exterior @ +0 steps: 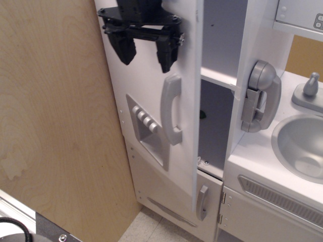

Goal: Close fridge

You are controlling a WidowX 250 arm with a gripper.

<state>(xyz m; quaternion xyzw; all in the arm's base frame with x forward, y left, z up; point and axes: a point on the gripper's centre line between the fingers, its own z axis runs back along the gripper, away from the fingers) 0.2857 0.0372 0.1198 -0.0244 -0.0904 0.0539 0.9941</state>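
Observation:
The fridge [222, 60] is a tall white toy cabinet with white shelves. Its large door [151, 106] stands nearly shut, with a narrow gap left at its right edge. The door shows its grey vertical handle [170, 116] and grey button dispenser panel [147, 128]. My black gripper [144, 50] is open, fingers pointing down, against the upper front of the door above the handle. It holds nothing. The inside of the fridge is mostly hidden behind the door.
A smaller lower white door with a short grey handle [202, 201] sits below. A grey toy phone [260, 96] hangs on the fridge's right side. A grey sink [303, 148] with faucet [309, 91] is at right. A plywood wall [55, 116] is at left.

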